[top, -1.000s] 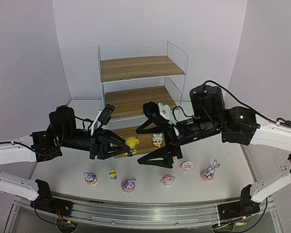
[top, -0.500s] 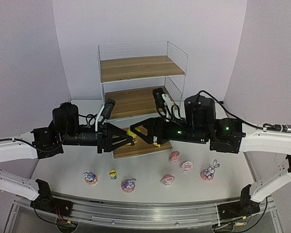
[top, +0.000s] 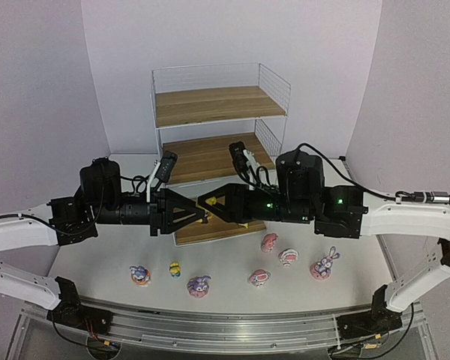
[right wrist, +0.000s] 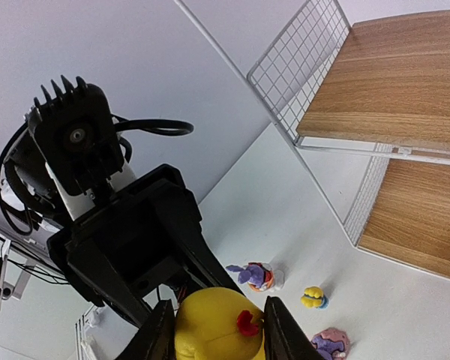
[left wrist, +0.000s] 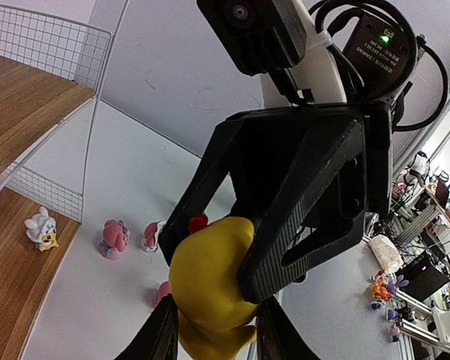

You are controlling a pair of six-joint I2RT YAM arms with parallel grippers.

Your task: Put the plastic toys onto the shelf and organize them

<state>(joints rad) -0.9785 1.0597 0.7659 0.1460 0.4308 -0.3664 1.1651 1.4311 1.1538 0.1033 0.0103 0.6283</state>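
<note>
Mid-air handover: left gripper (left wrist: 214, 334) clamped on yellow toy (left wrist: 210, 281), right gripper (right wrist: 216, 330) gripping it too; next, left should release, then right places it on shelf (top: 210, 105).

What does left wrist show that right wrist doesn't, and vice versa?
Left wrist only: a white-and-yellow figurine on a lower board of the shelf, pink figurines on the table, the right arm's camera. Right wrist only: a purple-and-orange figurine, a small yellow figurine, a purple-and-pink figurine, the left arm's camera. Both: the big yellow toy gripped by the left gripper and right gripper, and the shelf.
</note>
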